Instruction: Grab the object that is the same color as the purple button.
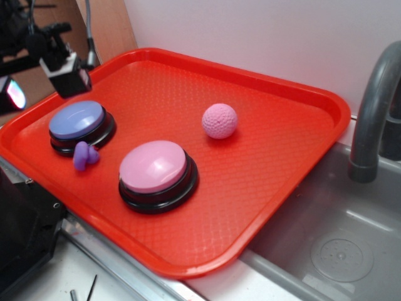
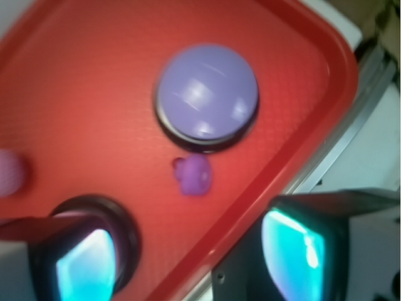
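Note:
The small purple two-lobed object (image 1: 84,155) (image 2: 194,174) lies on the red tray (image 1: 276,163), just in front of the purple button (image 1: 78,120) (image 2: 207,91), a periwinkle dome on a black base. My gripper (image 2: 188,257) hovers open above the tray's near-left rim with nothing between its glowing teal pads (image 2: 293,248). The object sits on the tray a little beyond the gap between the fingers, untouched. In the exterior view both finger blocks, one lit pad (image 1: 14,94) and part of the black linkage and cable show at the upper left.
A larger pink dome button (image 1: 153,166) on a black base stands mid-tray, and a pink dimpled ball (image 1: 220,120) lies further back. To the right are a grey sink (image 1: 338,251) and a faucet (image 1: 371,113). A white wall backs the tray.

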Motion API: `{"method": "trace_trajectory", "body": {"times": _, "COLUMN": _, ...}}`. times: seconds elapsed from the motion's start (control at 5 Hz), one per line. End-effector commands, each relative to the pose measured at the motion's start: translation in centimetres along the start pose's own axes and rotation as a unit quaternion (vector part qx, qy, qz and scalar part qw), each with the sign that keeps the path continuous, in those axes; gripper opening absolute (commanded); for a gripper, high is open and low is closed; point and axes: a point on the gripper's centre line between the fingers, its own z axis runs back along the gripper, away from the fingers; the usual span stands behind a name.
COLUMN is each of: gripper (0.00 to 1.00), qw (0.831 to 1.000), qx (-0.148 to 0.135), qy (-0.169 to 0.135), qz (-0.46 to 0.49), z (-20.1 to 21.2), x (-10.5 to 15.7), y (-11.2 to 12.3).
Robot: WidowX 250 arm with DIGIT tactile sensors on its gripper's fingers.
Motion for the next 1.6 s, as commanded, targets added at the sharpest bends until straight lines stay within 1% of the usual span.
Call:
{"method": "trace_trajectory", "body": {"times": 0.0, "gripper": 1.0, "qw": 0.999, "qx": 0.023, "qy": -0.026, "qz": 0.022, "z": -3.9, "x": 0.8, "y": -0.1}}
{"method": "trace_trajectory", "body": {"times": 0.2, "gripper": 1.0, "qw": 0.999, "qx": 0.036, "qy": -0.019, "qz": 0.011, "z": -5.3, "x": 0.7, "y": -0.5}}
{"method": "trace_trajectory", "body": {"times": 0.4, "gripper": 1.0, "qw": 0.998, "qx": 0.062, "qy": -0.023, "qz": 0.014, "z": -7.3, "x": 0.7, "y": -0.7}}
{"method": "trace_trajectory", "body": {"times": 0.8, "gripper": 0.99, "qw": 0.996, "qx": 0.08, "qy": -0.025, "qz": 0.022, "z": -9.5, "x": 0.4, "y": -0.5}}
{"method": "trace_trajectory", "body": {"times": 1.0, "gripper": 0.0, "qw": 0.996, "qx": 0.051, "qy": -0.028, "qz": 0.06, "z": -9.8, "x": 0.8, "y": 0.3}}
{"method": "trace_trajectory", "body": {"times": 1.2, "gripper": 0.0, "qw": 0.996, "qx": 0.05, "qy": -0.031, "qz": 0.061, "z": -9.7, "x": 0.7, "y": 0.2}}
{"method": "trace_trajectory", "body": {"times": 1.4, "gripper": 0.0, "qw": 0.998, "qx": 0.035, "qy": -0.03, "qz": 0.039, "z": -7.5, "x": 0.9, "y": -1.1}}
